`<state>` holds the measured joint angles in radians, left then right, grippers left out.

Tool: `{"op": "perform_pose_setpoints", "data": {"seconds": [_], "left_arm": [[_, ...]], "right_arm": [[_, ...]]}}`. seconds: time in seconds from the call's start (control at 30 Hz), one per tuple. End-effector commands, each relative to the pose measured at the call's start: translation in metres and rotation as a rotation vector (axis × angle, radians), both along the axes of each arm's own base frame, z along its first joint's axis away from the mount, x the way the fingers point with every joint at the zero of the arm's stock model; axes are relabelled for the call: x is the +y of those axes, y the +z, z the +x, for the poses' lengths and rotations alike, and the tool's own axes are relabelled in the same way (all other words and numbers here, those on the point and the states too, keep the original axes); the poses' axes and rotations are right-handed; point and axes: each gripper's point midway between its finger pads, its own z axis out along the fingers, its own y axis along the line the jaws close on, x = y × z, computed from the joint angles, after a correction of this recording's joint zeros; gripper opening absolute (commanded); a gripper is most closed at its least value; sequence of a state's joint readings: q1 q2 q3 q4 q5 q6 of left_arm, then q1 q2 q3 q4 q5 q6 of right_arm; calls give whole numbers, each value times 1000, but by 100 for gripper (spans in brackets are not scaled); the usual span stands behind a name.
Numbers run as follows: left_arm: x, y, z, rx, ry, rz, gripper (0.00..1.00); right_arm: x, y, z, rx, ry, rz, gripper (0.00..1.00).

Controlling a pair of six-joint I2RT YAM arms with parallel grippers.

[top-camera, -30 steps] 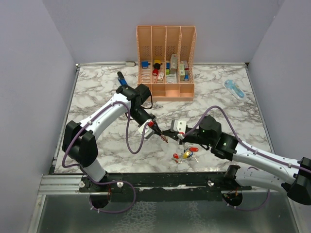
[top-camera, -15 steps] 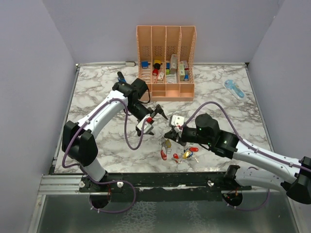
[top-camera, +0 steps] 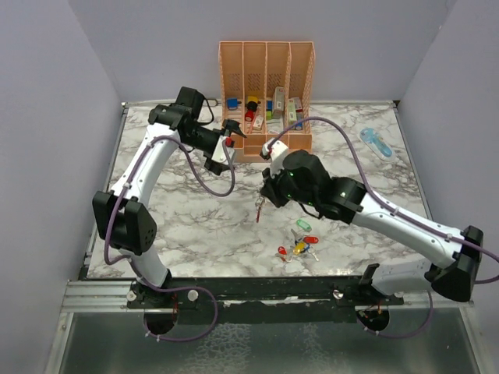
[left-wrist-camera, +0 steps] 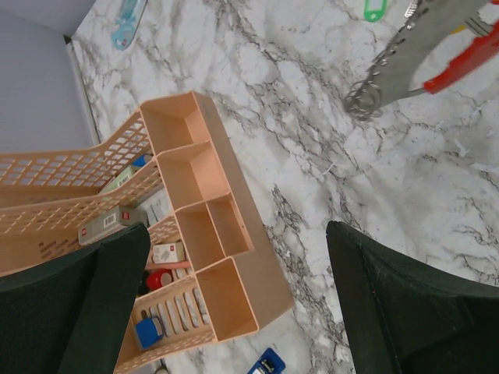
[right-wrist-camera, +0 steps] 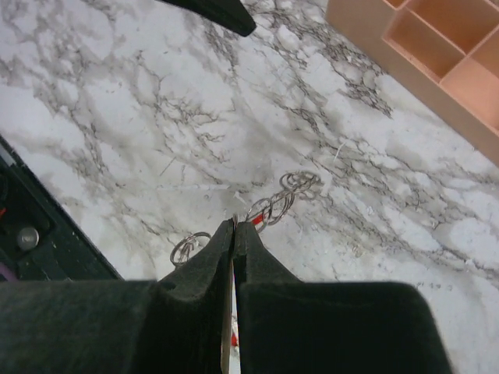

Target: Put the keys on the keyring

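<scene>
Keyring (top-camera: 258,210) is clamped in right gripper (top-camera: 265,199), long axis hung downward | keys (top-camera: 300,246) are found at 4 o'clock, nearest it | left gripper (top-camera: 233,139) is spread, empty.

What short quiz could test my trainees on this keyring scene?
1. True or false: the left end effector is open.
2. The right end effector is shut on: A) the keyring, B) the organiser, C) the pale blue tool.
3. Where do the keys lie?
Key: 1 true; 2 A; 3 on the table, near its front edge.
</scene>
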<state>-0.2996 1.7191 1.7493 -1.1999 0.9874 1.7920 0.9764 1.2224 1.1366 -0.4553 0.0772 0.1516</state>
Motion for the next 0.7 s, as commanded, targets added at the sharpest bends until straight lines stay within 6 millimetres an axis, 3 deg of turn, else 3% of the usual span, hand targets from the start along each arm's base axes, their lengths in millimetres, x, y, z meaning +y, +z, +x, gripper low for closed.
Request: {"op": "perform_pose_setpoints", "data": {"seconds": [0.0, 0.1, 0.33, 0.47, 0.67], "left_arm": [[-6, 35, 0, 7, 83, -103, 99], [-5, 43, 7, 73, 220, -150, 99], [1, 62, 0, 237, 426, -235, 99], [4, 66, -19, 367, 496, -239, 99], [-13, 46, -52, 500, 480, -217, 99]], "right_arm": [[-18, -12, 12, 184, -281, -107, 1], [-23, -9, 20, 244, -388, -126, 1], [-24, -5, 41, 375, -552, -18, 1], [-19, -4, 55, 478, -626, 149, 1], [-6, 5, 72, 589, -721, 381, 1]]}}
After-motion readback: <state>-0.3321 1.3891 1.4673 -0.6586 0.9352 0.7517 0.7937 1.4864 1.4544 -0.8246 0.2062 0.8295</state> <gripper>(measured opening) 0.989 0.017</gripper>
